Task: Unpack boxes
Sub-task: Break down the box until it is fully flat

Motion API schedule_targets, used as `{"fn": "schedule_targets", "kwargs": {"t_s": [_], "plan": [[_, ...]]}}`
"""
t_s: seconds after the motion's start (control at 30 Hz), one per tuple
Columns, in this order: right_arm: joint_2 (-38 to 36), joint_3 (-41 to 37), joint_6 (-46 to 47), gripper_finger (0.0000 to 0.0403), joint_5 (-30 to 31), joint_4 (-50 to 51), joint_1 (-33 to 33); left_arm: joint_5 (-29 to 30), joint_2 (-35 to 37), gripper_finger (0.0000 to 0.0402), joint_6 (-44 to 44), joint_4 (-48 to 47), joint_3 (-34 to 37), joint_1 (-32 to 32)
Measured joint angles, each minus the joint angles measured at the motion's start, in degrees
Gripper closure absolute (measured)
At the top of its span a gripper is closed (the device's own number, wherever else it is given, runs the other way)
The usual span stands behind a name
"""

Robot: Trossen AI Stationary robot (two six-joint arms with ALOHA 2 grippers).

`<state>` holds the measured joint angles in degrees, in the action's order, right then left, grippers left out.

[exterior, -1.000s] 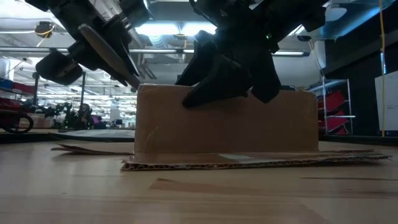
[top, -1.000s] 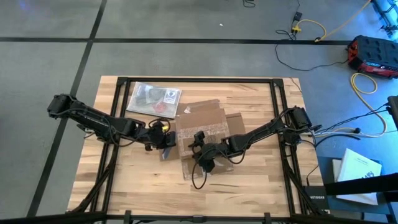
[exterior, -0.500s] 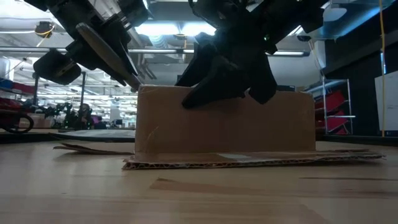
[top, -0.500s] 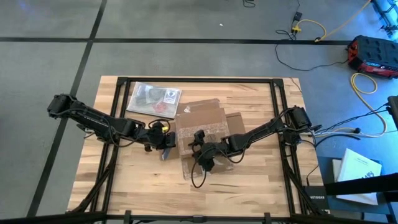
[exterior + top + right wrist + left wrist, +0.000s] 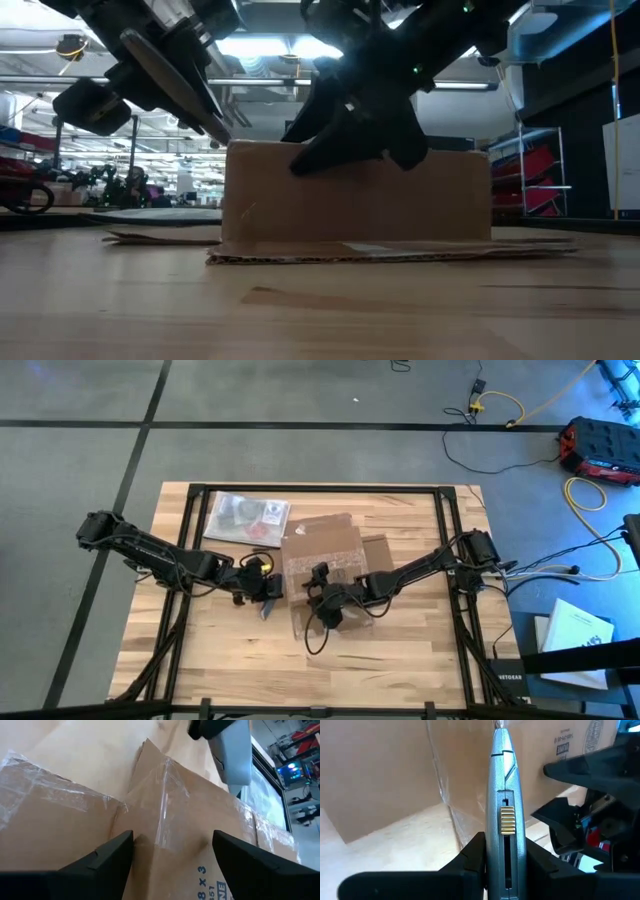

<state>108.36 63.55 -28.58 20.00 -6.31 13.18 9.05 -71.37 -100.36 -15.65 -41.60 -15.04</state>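
Step in hand, by the look of it: slitting the tape on the cardboard box, which sits mid-surface, slightly right of centre, flaps splayed flat around its base.

Left hand clamped narrow on a silver utility knife, nose aimed at the box's left wall, just beside the corner. Right hand spread wide, holding nothing, poised over the near part of the box top with the clear tape running between its fingers; cannot tell whether touching or just above.

To do it well:
- Press down with the right hand first, so the light box does not slide away from the blade.
- Run the blade along the tape seam only, shallow, to spare whatever lies inside.
- Keep the cut line away from the right hand's fingers; the two hands stand close together.
- Expect crinkled tape to snag; move slowly there.

Edges and room:
- Plastic bag lying far-left, near the left arm but apart from the box.
- Black frame rail along the right side, well apart from the box.
- Bare surface to the near side and right: good room for dragging or turning the box.
- Left of the box crowded by the left arm; little room to swing there.
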Motion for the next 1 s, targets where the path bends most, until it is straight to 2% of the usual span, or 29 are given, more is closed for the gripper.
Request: {"fn": "schedule_targets", "kwargs": {"t_s": [0.53,0.87,1.0], "plan": [[0.00,0.11,-0.09,0.0146,1.00,2.72,0.51,0.24,0.00,0.0343,1.32,0.17,0.00,-0.03],[-3.18,0.09,9.74,0.0146,8.15,9.35,8.02,-0.10,0.00,0.0343,4.65,-0.47,-0.02,-0.03],[-5.68,0.07,10.66,0.0146,13.44,9.02,10.15,-0.05,0.00,0.0343,5.75,-0.59,-0.02,-0.02]]}}
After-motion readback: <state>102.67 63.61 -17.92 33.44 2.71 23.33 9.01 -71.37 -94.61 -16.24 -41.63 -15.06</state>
